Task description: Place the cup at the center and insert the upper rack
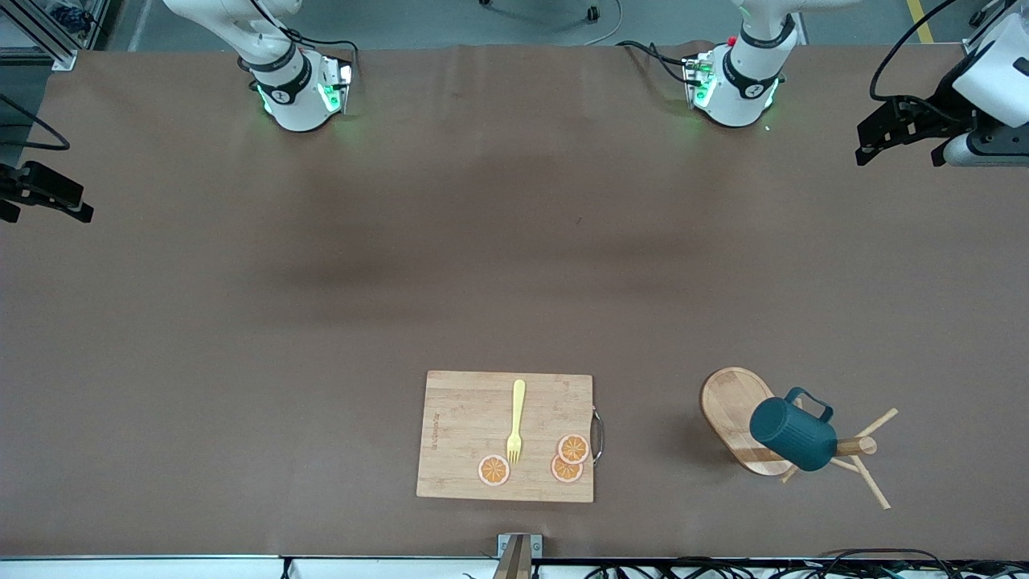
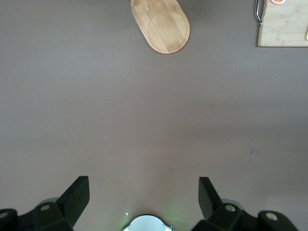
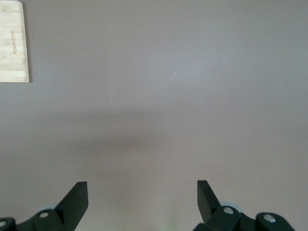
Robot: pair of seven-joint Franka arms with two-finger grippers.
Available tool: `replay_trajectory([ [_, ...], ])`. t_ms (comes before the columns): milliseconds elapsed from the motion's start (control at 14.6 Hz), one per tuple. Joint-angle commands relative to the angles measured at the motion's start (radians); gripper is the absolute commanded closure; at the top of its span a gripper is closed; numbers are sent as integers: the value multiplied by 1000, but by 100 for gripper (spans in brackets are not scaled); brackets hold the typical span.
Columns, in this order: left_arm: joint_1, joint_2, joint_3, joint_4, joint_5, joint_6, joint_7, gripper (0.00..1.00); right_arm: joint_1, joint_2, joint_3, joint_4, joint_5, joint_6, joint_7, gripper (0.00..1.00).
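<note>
The dark teal ribbed cup [image 1: 792,434] hangs on the wooden mug tree [image 1: 854,446], whose oval bamboo base [image 1: 733,406] stands near the front camera toward the left arm's end of the table. The base also shows in the left wrist view [image 2: 166,24]; the cup is out of that view. My left gripper [image 1: 899,149] [image 2: 144,192] is open and empty, held high at the left arm's end of the table. My right gripper [image 1: 48,201] [image 3: 142,192] is open and empty over the right arm's end of the table. Both arms wait.
A rectangular bamboo cutting board [image 1: 470,434] lies beside the mug tree, near the front camera. It carries a yellow fork [image 1: 516,420] and three orange slices [image 1: 573,448]. Its edge shows in the left wrist view [image 2: 284,26] and the right wrist view [image 3: 13,43].
</note>
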Motion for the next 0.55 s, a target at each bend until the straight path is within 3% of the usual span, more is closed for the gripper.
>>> replay_trajectory([
  [0, -9, -14, 9, -17, 12, 15, 18, 0, 7, -40, 1, -21, 0, -42, 10, 0],
  [479, -6, -12, 9, -9, 10, 15, 20, 0, 41, -86, 2, -50, -31, -48, 8, 0],
])
